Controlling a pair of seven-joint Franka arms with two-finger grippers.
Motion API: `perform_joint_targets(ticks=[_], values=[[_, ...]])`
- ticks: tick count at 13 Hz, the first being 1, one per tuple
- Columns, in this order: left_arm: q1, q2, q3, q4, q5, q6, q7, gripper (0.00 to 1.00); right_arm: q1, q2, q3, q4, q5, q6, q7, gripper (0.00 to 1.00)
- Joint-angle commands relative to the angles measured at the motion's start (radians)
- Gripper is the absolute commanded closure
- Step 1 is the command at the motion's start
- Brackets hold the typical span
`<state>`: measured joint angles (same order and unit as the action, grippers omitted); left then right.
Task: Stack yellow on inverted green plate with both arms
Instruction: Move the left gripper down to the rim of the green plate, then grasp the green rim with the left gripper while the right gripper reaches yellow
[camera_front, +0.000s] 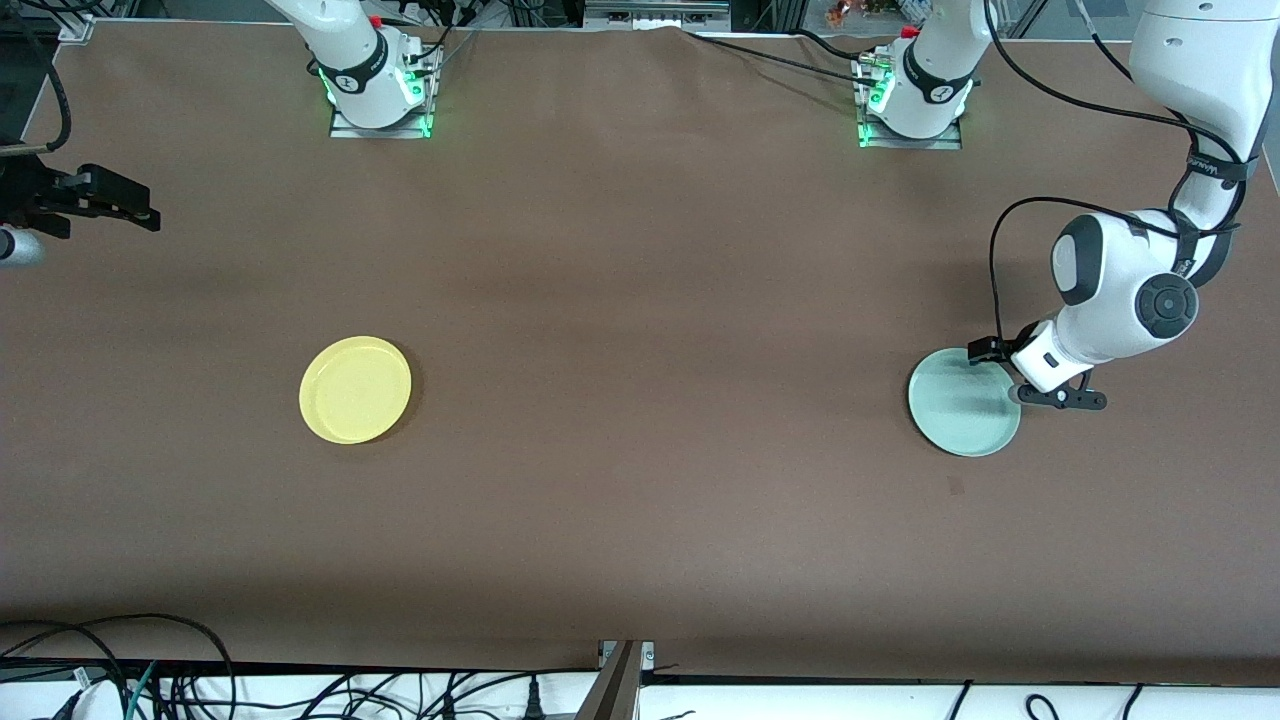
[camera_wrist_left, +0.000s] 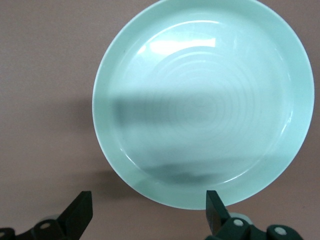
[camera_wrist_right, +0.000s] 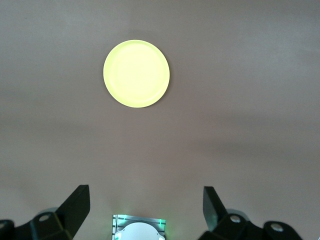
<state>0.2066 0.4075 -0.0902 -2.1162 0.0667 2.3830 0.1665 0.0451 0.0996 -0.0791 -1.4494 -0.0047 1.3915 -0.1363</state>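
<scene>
A: Where is the green plate (camera_front: 960, 405)?

B: On the brown table (camera_front: 640, 450), at about four o'clock from the middle of the front view, toward the left arm's end. It sits rim up, hollow side showing.

A: And the left pincer (camera_wrist_left: 147, 212)?

B: Low beside that plate, at its three o'clock edge in the front view. Its fingers (camera_wrist_left: 80, 212) are spread wide and hold nothing. In the left wrist view the plate's rim lies just ahead of the gap between the two tips, and whether one tip touches it I cannot tell.

A: The yellow plate (camera_front: 355, 389)?

B: At about eight o'clock from the middle, toward the right arm's end, also rim up, well apart from the green one.

A: The right pincer (camera_front: 95, 205)?

B: Up in the air at the nine o'clock edge of the front view, over the table's end, waiting. Its fingers (camera_wrist_right: 75, 207) are released and empty; the right wrist view shows the yellow plate far below.
</scene>
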Motion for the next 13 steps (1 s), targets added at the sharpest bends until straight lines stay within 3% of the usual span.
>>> perform_joint_targets(ticks=[1, 6, 9, 13], values=[[0.011, 0.005, -0.006, 0.008, 0.027, 0.01, 0.024, 0.0, -0.004, 0.022, 0.001, 0.024, 0.006, 0.012, 0.007, 0.0], [0.01, 0.042, 0.001, 0.044, 0.028, 0.03, 0.024, 0.0, -0.002, 0.071, 0.001, 0.023, -0.012, 0.035, 0.007, 0.0], [0.017, 0.1, 0.003, 0.113, 0.027, 0.031, 0.012, 0.0, -0.004, 0.158, 0.001, 0.023, -0.037, 0.081, 0.007, 0.0], [0.019, 0.119, 0.004, 0.127, 0.027, 0.033, 0.011, 0.0, -0.007, 0.238, 0.001, 0.012, -0.032, 0.144, 0.02, 0.0]])
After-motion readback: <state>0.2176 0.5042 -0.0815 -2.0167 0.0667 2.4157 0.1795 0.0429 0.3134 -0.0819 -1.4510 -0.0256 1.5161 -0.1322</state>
